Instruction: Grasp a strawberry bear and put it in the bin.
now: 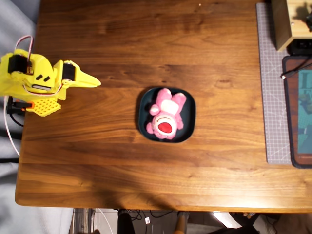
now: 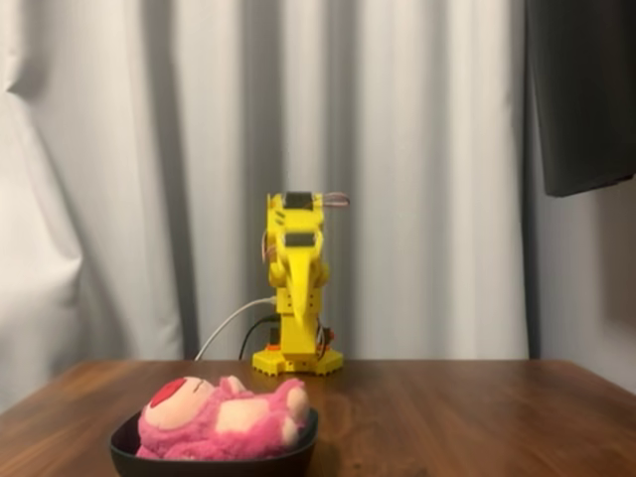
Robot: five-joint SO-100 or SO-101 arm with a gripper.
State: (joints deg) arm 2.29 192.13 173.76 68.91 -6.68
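White curtains hung behind the brown desk (image 1: 146, 44), where the strawberry bear (image 1: 165, 116) lay on its back in the bin (image 1: 190, 117), so the job looked done, and the jaws (image 1: 92, 83), folded near the arm's base, looked closed and empty.

No legible text, label, brand, number or sign found in the overhead or fixed view. The mat (image 1: 302, 112) at the right edge of the overhead frame carries print, too cropped and blurred to read.
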